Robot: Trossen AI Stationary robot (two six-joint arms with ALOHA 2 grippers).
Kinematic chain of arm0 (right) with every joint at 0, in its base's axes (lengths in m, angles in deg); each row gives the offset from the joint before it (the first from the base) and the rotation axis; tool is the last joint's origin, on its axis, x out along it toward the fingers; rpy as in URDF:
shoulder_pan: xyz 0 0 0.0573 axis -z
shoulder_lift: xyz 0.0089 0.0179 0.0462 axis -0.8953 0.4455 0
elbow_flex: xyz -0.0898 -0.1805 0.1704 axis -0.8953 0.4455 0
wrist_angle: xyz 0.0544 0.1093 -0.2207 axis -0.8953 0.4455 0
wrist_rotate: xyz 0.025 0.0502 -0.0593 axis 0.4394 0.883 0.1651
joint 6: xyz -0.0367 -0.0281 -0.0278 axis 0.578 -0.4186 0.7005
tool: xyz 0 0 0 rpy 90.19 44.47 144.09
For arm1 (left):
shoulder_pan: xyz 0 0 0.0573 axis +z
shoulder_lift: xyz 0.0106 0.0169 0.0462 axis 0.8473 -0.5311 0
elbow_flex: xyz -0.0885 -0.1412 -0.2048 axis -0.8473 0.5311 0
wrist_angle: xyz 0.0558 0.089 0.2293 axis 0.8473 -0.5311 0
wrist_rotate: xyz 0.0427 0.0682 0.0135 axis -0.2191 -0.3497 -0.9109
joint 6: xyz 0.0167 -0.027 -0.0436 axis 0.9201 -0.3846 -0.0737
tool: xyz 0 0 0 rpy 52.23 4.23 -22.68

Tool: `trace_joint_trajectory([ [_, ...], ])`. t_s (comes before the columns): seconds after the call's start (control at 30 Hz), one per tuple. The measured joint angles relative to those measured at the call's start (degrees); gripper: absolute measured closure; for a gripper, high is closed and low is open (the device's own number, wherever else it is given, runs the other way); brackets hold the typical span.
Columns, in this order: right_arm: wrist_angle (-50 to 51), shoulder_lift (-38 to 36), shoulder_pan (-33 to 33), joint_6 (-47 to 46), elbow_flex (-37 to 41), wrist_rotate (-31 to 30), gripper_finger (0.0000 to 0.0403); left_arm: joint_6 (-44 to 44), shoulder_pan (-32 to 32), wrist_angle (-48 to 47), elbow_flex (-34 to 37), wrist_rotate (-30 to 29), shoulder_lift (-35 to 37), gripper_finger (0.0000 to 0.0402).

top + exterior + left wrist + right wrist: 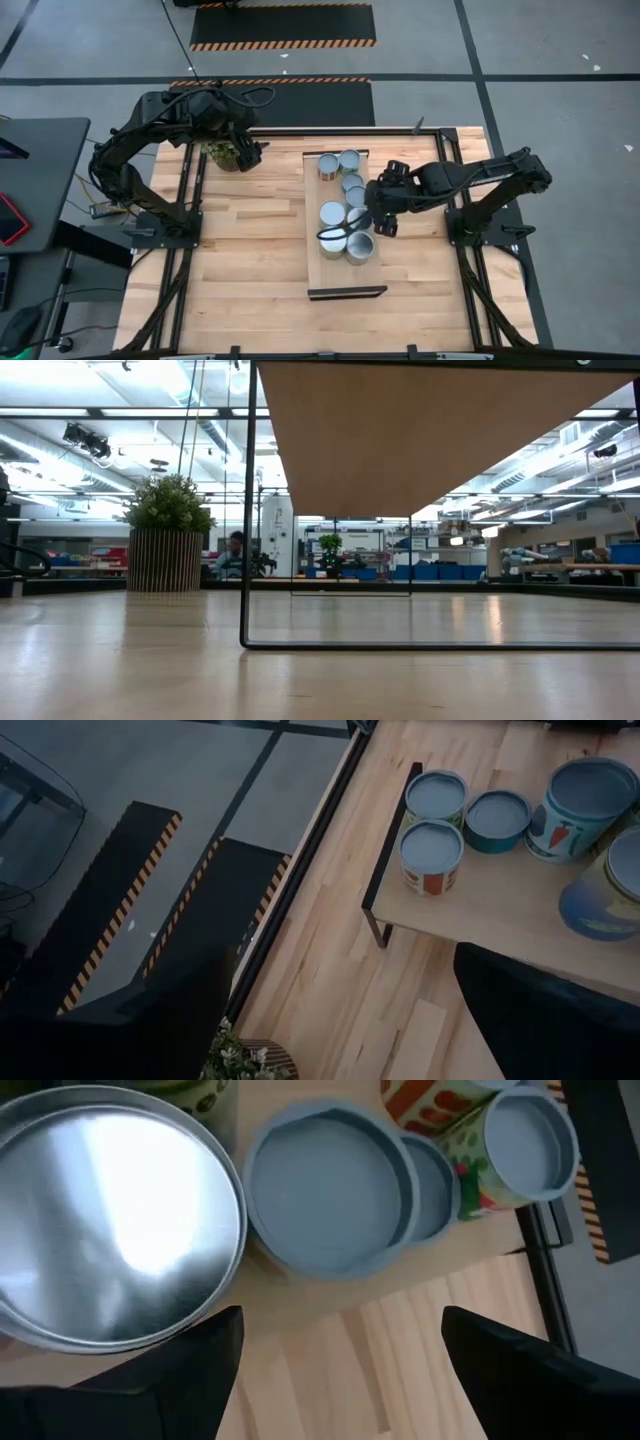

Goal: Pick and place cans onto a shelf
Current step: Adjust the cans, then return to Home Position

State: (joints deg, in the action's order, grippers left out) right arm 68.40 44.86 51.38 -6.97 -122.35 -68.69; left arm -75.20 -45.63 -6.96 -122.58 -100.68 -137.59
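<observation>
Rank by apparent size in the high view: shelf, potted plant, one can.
1. shelf, clearly largest: a long board carrying all the cans.
2. potted plant, under the left claw's arm.
3. can, smallest, though not far below the plant in footprint.

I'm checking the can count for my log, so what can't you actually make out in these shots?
- Exact can count: in the high view the right tool and its arm cover part of the cans on the shelf.
- Cans in the low view: only the shelf's underside shows, hiding everything on top.
- Left tool: its tip merges with the plant in the high view, so whether it is open is unclear.
</observation>
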Motion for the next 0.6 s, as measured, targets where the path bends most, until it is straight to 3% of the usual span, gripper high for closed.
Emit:
trace_joint_trajectory([
  [0.13, 0.7, 0.0, 0.5, 0.2, 0.0, -0.1, 0.0055, -0.3, 0.0, -0.1, 0.0, 1.1, 0.0, 0.0017],
  [0.33, 2.1, 0.0, 1.8, -0.4, 0.0, -1.6, 0.0055, -0.4, -0.4, 0.1, 0.3, 13.1, 0.0, 0.0017],
  [0.6, 0.1, 0.0, 4.8, 0.4, 0.0, -2.9, 0.0055, 1.0, -3.8, 6.2, 14.9, 14.2, 1.3, 0.0017],
])
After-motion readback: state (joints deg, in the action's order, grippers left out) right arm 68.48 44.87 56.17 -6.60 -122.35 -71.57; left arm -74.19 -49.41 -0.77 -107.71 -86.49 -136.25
